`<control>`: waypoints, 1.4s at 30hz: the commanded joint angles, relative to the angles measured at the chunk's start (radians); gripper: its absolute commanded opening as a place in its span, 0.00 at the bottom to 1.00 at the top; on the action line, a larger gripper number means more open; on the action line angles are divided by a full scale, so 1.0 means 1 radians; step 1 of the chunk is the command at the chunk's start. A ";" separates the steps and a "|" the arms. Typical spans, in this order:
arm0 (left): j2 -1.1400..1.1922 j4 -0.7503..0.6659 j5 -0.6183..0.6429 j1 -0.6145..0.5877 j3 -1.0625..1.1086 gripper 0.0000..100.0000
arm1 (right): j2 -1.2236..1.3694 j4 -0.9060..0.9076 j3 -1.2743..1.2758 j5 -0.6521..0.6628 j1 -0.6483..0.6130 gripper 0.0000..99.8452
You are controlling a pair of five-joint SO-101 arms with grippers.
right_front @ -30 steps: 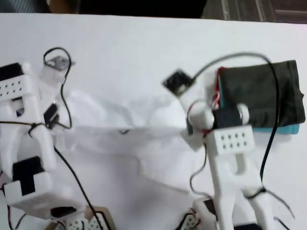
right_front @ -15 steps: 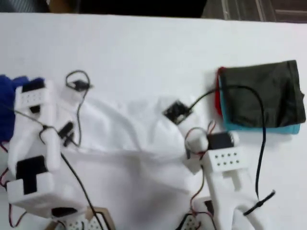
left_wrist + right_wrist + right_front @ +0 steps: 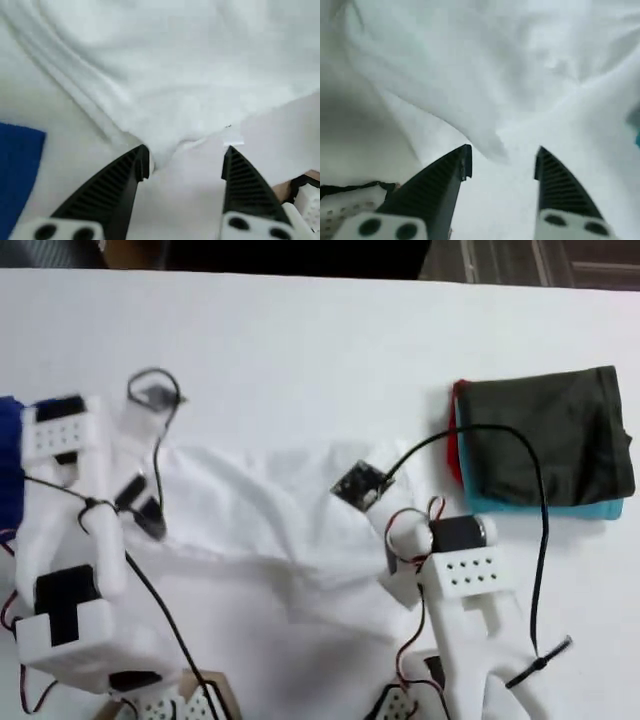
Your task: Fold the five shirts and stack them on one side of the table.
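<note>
Ideally, with the rumpled white fabric shirt sprawled across the middle of the white counter, the left pincer and right pincer, both spread over its cloth, should pinch opposite edges and pull it flat before folding.

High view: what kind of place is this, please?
Probably a robotics test bench: a plain white table, the left arm and right arm trailing loose cables, a white shirt spread near a folded stack.
</note>
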 commanded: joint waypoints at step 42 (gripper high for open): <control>0.991 0.176 0.273 0.002 -1.285 0.28 | 1.652 0.053 -1.715 -0.342 0.085 0.28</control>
